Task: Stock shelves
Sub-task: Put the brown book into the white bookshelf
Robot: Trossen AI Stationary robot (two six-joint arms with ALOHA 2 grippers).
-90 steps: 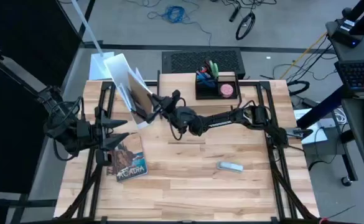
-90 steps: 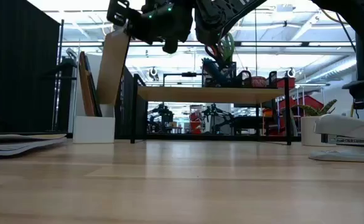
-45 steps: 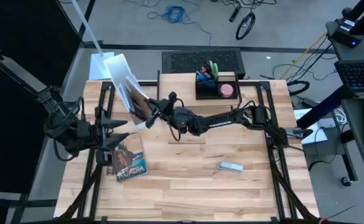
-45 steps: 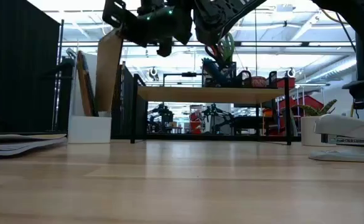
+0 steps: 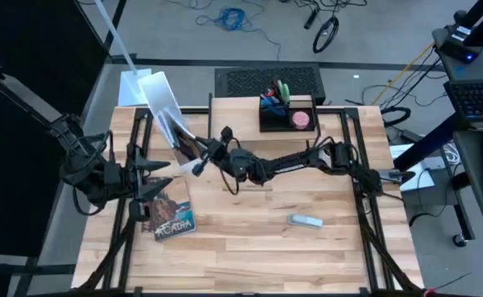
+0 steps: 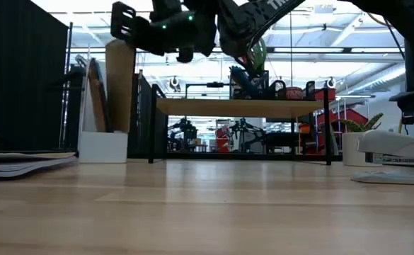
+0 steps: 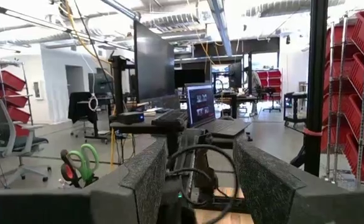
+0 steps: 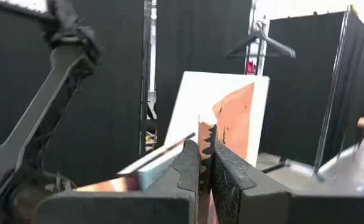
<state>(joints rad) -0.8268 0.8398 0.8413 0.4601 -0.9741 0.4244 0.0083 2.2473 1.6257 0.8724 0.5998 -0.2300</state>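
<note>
- Since the earlier frame, the right arm has carried its thin book further left, and the book now stands more upright.
- The shelves [image 5: 262,142], a low wood-topped riser, stand at the table's [image 5: 307,256] far middle, to the right of the file box.
- The right gripper [image 5: 198,157] pinches the thin book [image 8: 241,118] at the file box's mouth, its long axis upright.
- The left gripper [image 5: 157,180] rests spread beside a book [image 5: 172,216] lying flat, nearer it than the right.

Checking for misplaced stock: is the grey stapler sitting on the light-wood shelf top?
No, the grey stapler lies on the bare wooden table, well in front of the light-wood shelf top.
</note>
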